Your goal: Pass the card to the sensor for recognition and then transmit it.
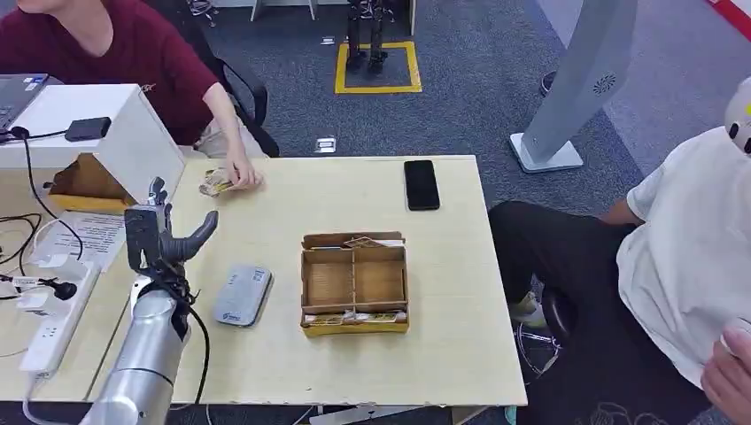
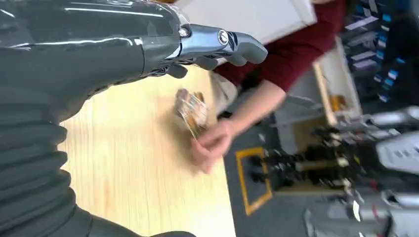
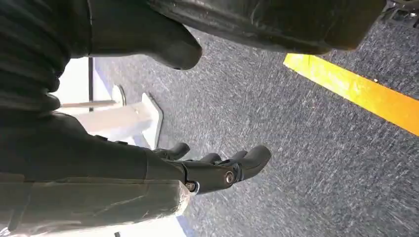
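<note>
Reaching up from the lower left of the head view, the silver left arm raises its dark grey left hand [image 1: 159, 232] above the pale wooden table [image 1: 443, 354], fingers spread and grasping nothing, thumb angled toward the frame's centre. This released posture reads as readiness to receive. Above it, in the upper left quarter of the frame, a person in a dark red sleeve [image 1: 190, 84] rests a hand [image 1: 241, 174] on the tabletop, fingers on the small patterned card [image 1: 213, 183], which lies flat on the table, apart from the robot's fingers; the card is probably set there within the left hand's reach. In the left wrist view the same card [image 2: 191, 111] appears at centre frame beside the person's fingertips [image 2: 210, 145]. Just right of the arm lies a flat grey rounded sensor pad [image 1: 242, 295], close by so that a held card could be swept over it. At frame centre sits a brown cardboard tray with compartments [image 1: 354, 283], and a black phone [image 1: 421, 184] lies above it near the far edge. The right hand [image 3: 217, 170], seen in the right wrist view, hangs over grey carpet, fingers loosely extended and holding nothing, apparently idle. Judged from this layout, the card is not yet taken.
</note>
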